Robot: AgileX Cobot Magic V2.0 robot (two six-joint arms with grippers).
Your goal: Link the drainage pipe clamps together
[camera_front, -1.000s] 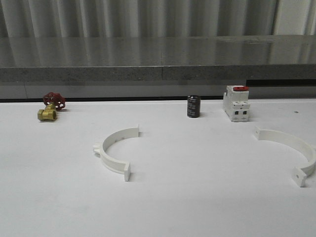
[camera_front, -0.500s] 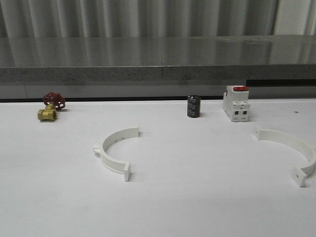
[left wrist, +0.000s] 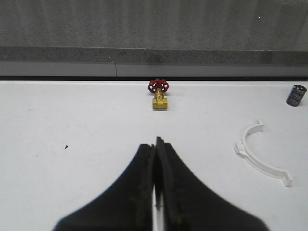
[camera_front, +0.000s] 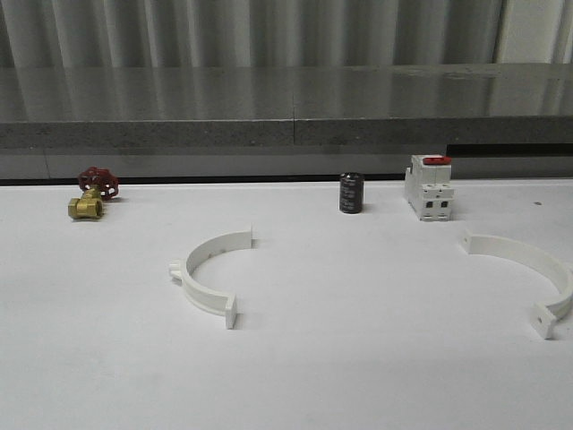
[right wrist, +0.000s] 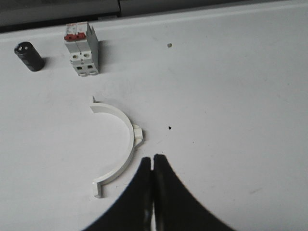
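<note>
On the white tabletop (camera_front: 358, 358), two clamp halves well apart and unjoined: left half (camera_front: 204, 276) lying flat left of centre, arc bulging toward the robot's left, open side facing right, square tabs at both ends; right half (camera_front: 528, 278) lying flat near the right edge, arc bulging right, open side facing left. Along the far edge, from left to right: brass valve (camera_front: 92, 193) with red handwheel, black cylinder (camera_front: 351, 193) standing upright, white switch (camera_front: 429, 187) with red top. Cylinder and switch near each other, between the two halves but farther back; valve well off to the left.

From the left wrist: left end effector (left wrist: 155, 185) pressed together, nothing between its black fingers, held over bare tabletop; valve straight ahead of it, left half off to one side, not touching.

From the right wrist: right end effector (right wrist: 153, 192) likewise pressed together and carrying nothing, tips held well above the level of the right half without visible contact; small outer tab midway along that arc, in view by the fingers. Switch and cylinder beyond, side by side, apart from the half.
</note>
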